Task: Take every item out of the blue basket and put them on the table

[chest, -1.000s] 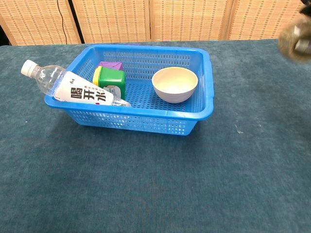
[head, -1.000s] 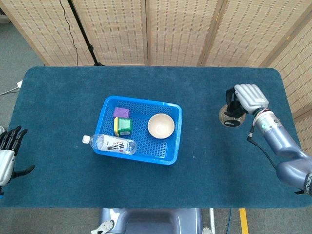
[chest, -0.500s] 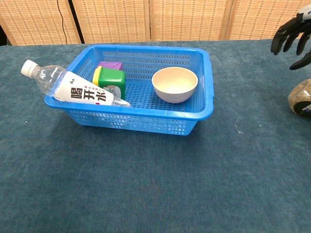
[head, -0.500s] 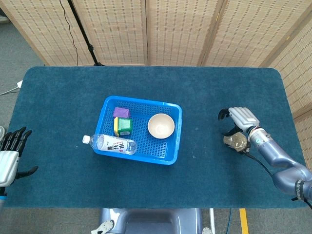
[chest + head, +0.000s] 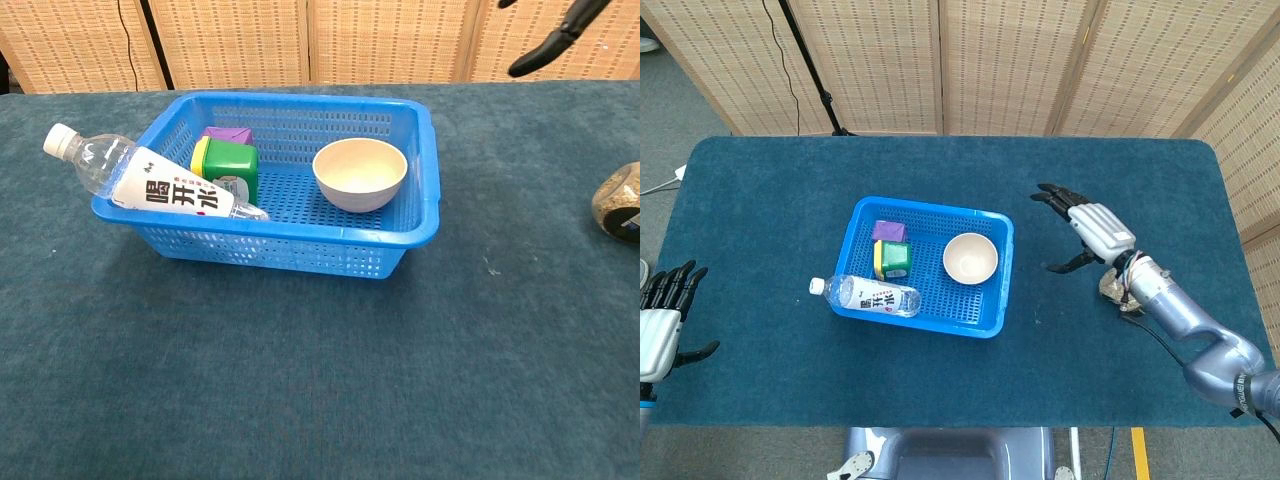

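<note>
The blue basket (image 5: 1002, 266) (image 5: 425, 150) sits mid-table. Inside it are a cream bowl (image 5: 970, 258) (image 5: 360, 172), a green and yellow carton (image 5: 894, 259) (image 5: 229, 166) and a purple box (image 5: 889, 230) (image 5: 229, 134). A water bottle (image 5: 868, 295) (image 5: 150, 180) lies over the basket's left front rim, cap pointing out. A brownish jar (image 5: 1112, 287) (image 5: 619, 203) lies on the table at the right. My right hand (image 5: 1085, 226) is open above the table between basket and jar, fingers spread toward the basket. My left hand (image 5: 658, 315) is open at the table's left front edge.
The dark blue cloth table (image 5: 780, 200) stretches wide around the basket. Woven folding screens (image 5: 1000, 60) stand behind the table, with a black stand (image 5: 810, 70) at the back left.
My right hand let go of the jar, which now lies on the table, and moved left toward the basket with fingers spread. The left hand barely moved.
</note>
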Controlling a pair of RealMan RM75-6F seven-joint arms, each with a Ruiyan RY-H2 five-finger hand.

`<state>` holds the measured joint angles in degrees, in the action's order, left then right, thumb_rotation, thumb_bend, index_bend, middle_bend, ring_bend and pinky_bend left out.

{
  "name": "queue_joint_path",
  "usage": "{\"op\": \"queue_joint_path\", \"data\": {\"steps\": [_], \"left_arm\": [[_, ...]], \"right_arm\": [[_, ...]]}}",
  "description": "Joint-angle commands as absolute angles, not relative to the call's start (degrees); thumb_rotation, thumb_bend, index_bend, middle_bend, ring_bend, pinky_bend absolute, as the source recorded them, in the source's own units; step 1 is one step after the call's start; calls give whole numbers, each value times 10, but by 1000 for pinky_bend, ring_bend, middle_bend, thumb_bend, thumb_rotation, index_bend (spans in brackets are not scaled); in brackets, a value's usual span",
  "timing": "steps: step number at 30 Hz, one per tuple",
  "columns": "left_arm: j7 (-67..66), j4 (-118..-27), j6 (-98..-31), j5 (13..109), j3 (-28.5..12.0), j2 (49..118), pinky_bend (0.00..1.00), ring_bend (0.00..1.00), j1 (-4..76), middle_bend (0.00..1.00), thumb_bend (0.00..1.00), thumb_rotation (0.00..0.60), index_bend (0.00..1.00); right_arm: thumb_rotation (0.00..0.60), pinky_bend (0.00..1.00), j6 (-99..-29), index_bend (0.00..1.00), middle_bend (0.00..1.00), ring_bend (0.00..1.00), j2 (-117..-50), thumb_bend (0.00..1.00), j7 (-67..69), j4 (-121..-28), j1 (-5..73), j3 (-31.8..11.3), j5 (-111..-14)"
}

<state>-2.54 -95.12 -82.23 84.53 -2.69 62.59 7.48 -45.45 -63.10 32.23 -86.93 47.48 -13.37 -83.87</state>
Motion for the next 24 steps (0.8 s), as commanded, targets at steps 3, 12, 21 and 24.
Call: {"op": "queue_joint_path", "data": {"steps": [3, 12, 21, 24], "left_arm": [[-24, -949, -822, 842, -29, 627, 0, 0, 75, 0, 36, 600, 0], [-11, -940, -813, 826, -35, 625, 0, 0, 78, 0, 36, 600, 0], [-1, -934, -806, 819, -38, 623, 0, 0, 80, 0, 36, 600, 0], [0, -932, -803, 816, -39, 624, 0, 0, 82, 0, 36, 600, 0]], "right_arm": [[600, 130, -434, 133, 67, 0, -683, 46, 270, -892, 514, -141, -844], [600, 135, -382, 168, 87, 4, -802, 47, 152, -833, 566, -131, -781], [600, 168, -352, 218, 137, 57, -878, 47, 69, -726, 582, -113, -716], [600, 178, -347, 231, 149, 72, -892, 47, 61, -705, 581, -106, -706]]}}
